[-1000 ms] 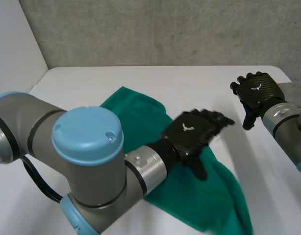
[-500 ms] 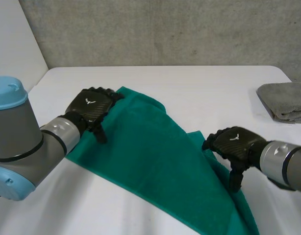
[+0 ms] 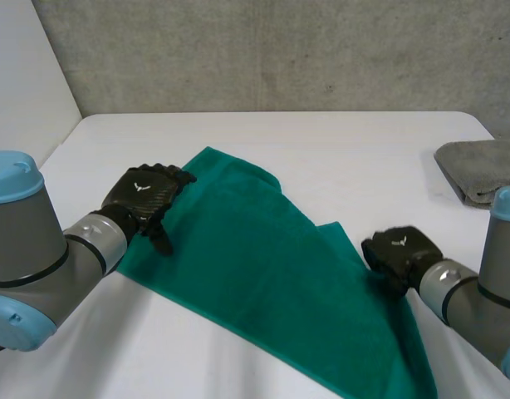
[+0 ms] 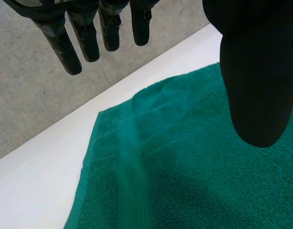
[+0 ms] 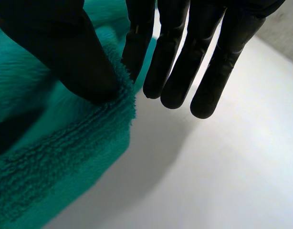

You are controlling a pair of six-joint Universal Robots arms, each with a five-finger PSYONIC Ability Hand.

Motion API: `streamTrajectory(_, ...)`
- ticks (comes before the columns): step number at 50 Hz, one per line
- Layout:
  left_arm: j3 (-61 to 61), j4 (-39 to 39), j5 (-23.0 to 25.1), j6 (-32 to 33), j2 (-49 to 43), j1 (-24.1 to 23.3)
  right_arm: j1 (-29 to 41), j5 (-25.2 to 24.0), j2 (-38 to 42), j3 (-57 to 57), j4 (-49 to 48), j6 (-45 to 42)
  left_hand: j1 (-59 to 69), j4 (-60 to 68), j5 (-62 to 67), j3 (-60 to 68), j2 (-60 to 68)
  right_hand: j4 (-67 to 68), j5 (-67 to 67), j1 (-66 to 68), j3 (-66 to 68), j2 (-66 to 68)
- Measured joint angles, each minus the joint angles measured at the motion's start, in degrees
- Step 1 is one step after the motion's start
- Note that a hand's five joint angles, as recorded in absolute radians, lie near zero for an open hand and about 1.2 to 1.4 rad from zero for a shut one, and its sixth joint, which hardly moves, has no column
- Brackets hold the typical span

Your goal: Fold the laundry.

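A green towel (image 3: 255, 258) lies spread slantwise across the white table (image 3: 346, 150). My left hand (image 3: 143, 195) rests at the towel's left edge near its far corner. In the left wrist view its fingers (image 4: 84, 33) are straight and held above the towel (image 4: 184, 181), with the thumb (image 4: 254, 71) apart from them. My right hand (image 3: 400, 253) is at the towel's right edge. In the right wrist view its thumb (image 5: 56, 47) and one finger pinch the thick edge of the towel (image 5: 51, 162), while the other fingers (image 5: 204, 62) hang straight over the bare table.
A folded grey towel (image 3: 479, 170) lies at the table's far right edge. A grey wall stands behind the table. Bare table surface (image 5: 208, 181) lies just past the green towel's right edge.
My left hand swept from the towel's middle back to its left edge. My right hand came down from the far right to the towel's right edge and pinched it.
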Motion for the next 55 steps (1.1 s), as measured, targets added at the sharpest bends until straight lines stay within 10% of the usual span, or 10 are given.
streamTrajectory(26,-1.67,0.12,-0.06,-0.21,1.17,1.55,-0.18,13.92,38.55,-71.22,6.71,-9.04,0.00,0.00,0.00,0.00,0.00,0.98,0.70,0.04,0.63,0.21)
streamTrajectory(31,-1.75,0.17,0.00,-0.08,1.07,1.83,-0.09,16.18,44.93,-80.71,8.79,-10.59,0.00,0.00,0.00,0.00,0.00,-37.35,-36.59,-35.32,-37.85,-40.02)
streamTrajectory(34,-1.73,0.20,-0.01,0.15,0.99,1.91,0.13,16.58,44.95,-81.56,9.42,-10.46,0.01,0.00,0.00,0.00,0.00,-53.58,-51.50,-44.56,-54.36,-54.36)
streamTrajectory(55,-5.42,-2.14,-6.26,11.21,0.55,2.66,-4.29,4.11,12.73,-44.22,18.43,-10.65,6.46,6.03,4.94,5.31,5.78,-53.64,-51.73,-44.58,-54.76,-54.63)
